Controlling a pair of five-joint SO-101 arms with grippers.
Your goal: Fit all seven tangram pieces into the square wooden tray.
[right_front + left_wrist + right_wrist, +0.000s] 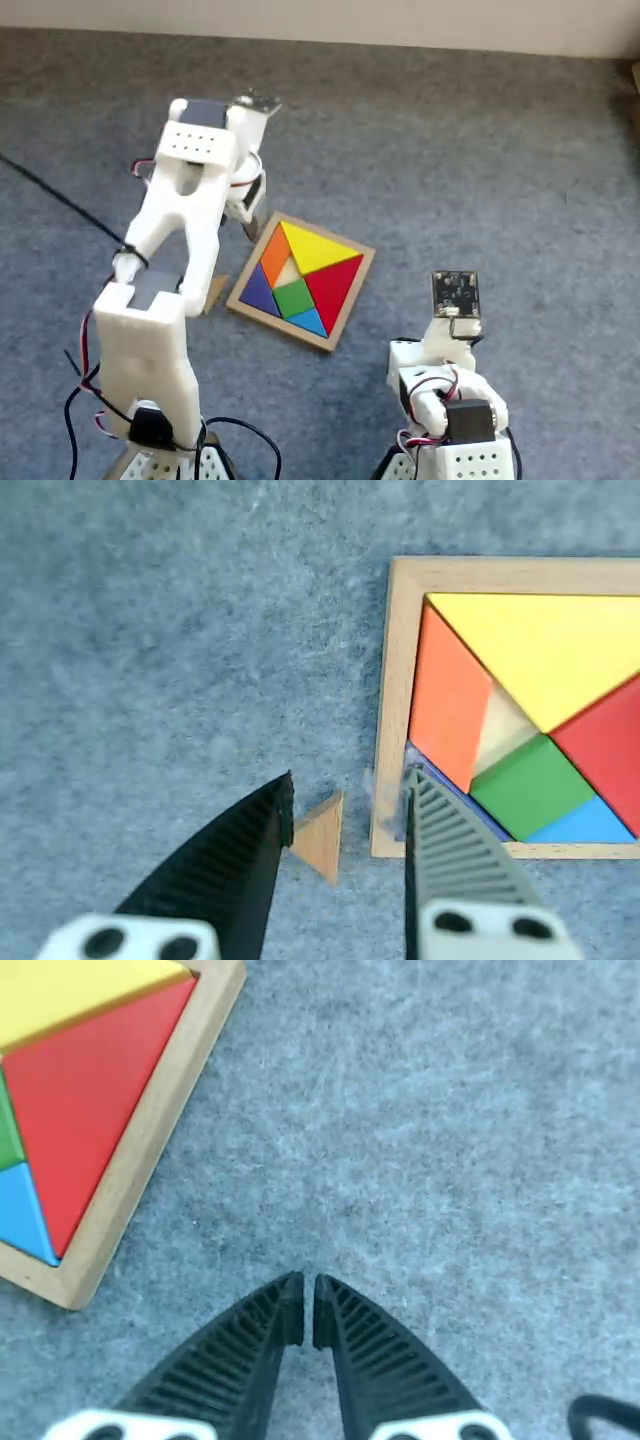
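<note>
left wrist view has the left hand (348, 790) spread wide above the grey surface (150, 630). a small tan triangle (320, 838) lies flat on the surface between its fingers, close against the tip of the black finger (240, 865). the grey finger (455, 850) sits over a corner of the square wooden tray (395, 680), which is just beside the triangle. in the tray lie a yellow piece (550, 640), an orange piece (450, 695), a red piece (610, 745), a green piece (530, 785), a blue piece (585, 825) and a sliver of a purple piece (432, 772). a bare triangular gap (505, 730) shows between orange, yellow and green. right wrist view shows the right hand (300, 1310) pressed together over the surface, near another corner of the tray.
</note>
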